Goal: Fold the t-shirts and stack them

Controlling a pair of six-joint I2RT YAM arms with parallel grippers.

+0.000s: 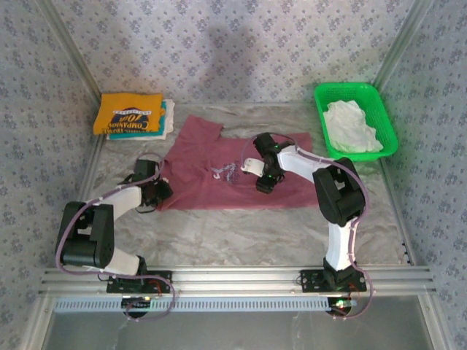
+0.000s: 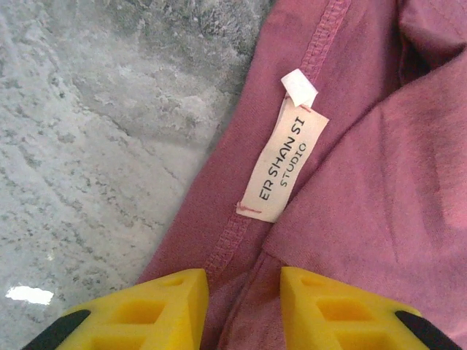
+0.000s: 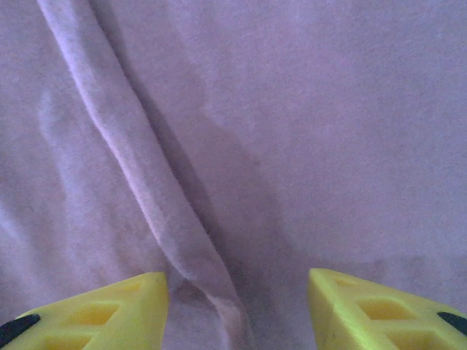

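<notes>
Okay, maroon t-shirt (image 1: 219, 171) lies spread mid-table (image 1: 255, 233), chest print up, one sleeve pointing to the far left. Its near edge runs roughly straight. A wide strip of bare table sits between that edge and the metal rail (image 1: 233, 275) at the front, so there is plenty of room there.

Left gripper (image 1: 157, 193) is at the shirt's left edge. In the left wrist view its yellow fingers (image 2: 175, 306) are part open, with shirt cloth between them. The stitched hem and a pale label (image 2: 284, 168) reading "ER SHAN SI STUDIO" lie just ahead. Bare table is to the left of the hem.

Right gripper (image 1: 264, 184) is down on the middle of the shirt. In the right wrist view the fingers (image 3: 109, 310) are wide apart with a raised cloth ridge (image 3: 146, 197) running between them, not pinched.

Far-left corner: folded yellow-orange t-shirt (image 1: 131, 113) on top of a stack, with teal and white layers showing at its right edge. The stack is near the sleeve but apart from it.

Far-right corner: green basket (image 1: 387, 117) holds a crumpled white t-shirt (image 1: 352, 127). The basket's near corner is just beside the maroon shirt's right edge. Right of the shirt, the right arm is over the table.
</notes>
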